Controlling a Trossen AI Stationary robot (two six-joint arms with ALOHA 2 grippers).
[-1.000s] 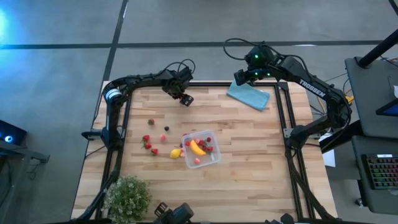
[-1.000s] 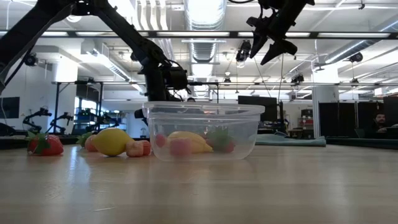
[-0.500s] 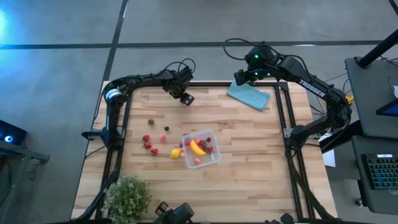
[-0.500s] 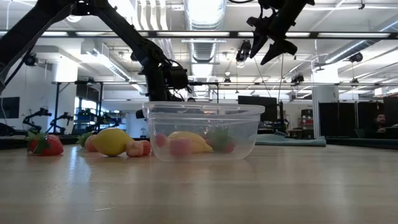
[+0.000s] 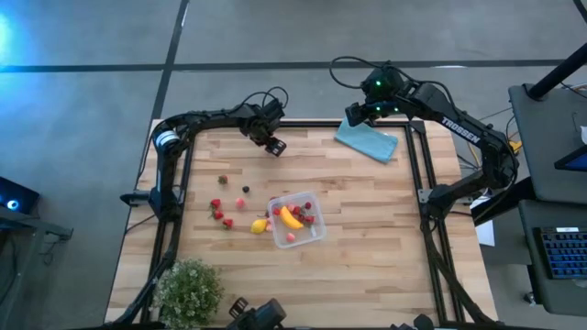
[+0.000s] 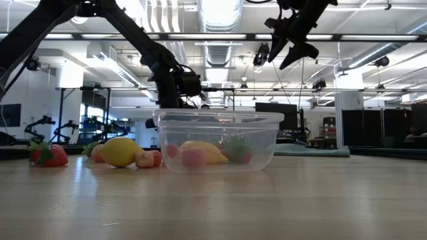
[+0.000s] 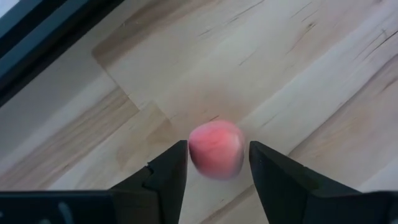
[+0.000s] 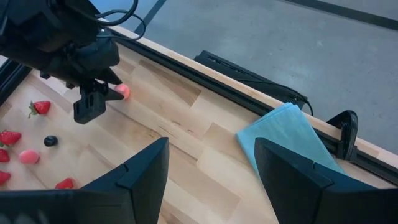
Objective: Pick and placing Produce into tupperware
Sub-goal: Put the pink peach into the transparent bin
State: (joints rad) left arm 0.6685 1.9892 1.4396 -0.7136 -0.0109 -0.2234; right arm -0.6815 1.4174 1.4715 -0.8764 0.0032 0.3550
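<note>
The clear tupperware (image 5: 296,220) stands mid-table with a yellow banana (image 5: 290,217) and red and pink pieces inside. More produce lies on the wood to its left: strawberries (image 5: 218,209), a lemon (image 5: 259,225), a dark berry (image 5: 246,190). My left gripper (image 5: 273,145) is near the table's far edge, part open around a pink fruit piece (image 7: 216,149). My right gripper (image 5: 353,115) hangs open high above the far edge, beside the teal cloth (image 5: 367,140), with nothing between its fingers. My left gripper has the pink fruit piece between its two fingers (image 7: 168,171), not yet pinched. The fingers come steeply from above, pointing down at the wood. The right wrist view shows the piece (image 8: 122,91) at the fingertips; whether it rests on the table I cannot tell.
A leafy green plant (image 5: 188,291) stands at the near left corner. The folded teal cloth lies at the far right. Dark frame rails (image 5: 417,174) run along the table's sides. Bare wood (image 5: 376,238) lies right of the tupperware.
</note>
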